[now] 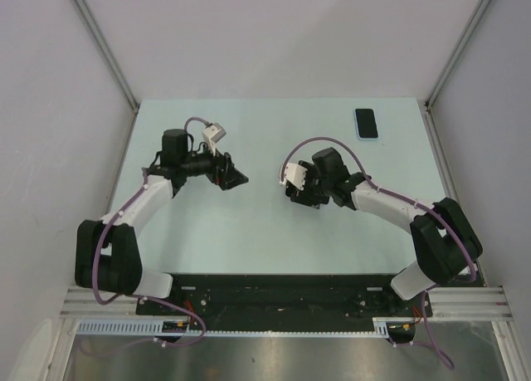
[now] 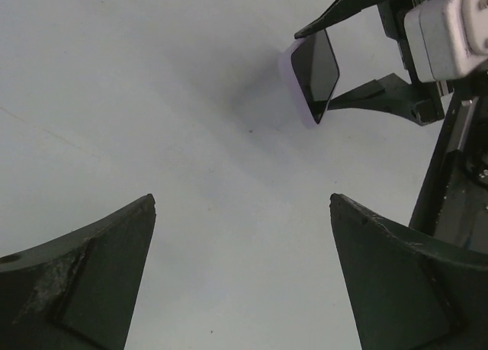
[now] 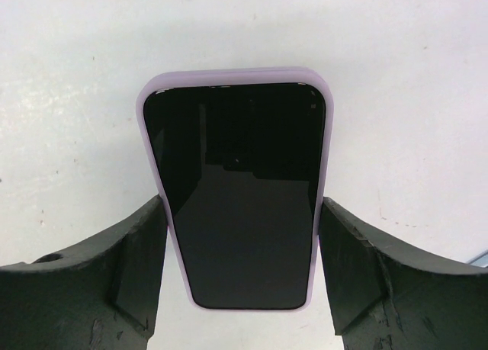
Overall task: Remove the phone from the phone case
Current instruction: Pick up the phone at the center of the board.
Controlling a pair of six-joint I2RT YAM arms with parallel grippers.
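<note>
Bright, diffuse, even light from overhead.
Soft shadow beside the phone (image 2: 314, 74) in left wrist view; near fingertips (image 2: 91, 281) slightly blurred.

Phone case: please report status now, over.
Left gripper open, empty. Right gripper shut on lilac phone case, phone inside. Another phone lies far back right, clear of both.

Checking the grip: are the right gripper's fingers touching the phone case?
Touching. Right wrist view: both fingers press the long sides of the phone case, no gap.
</note>
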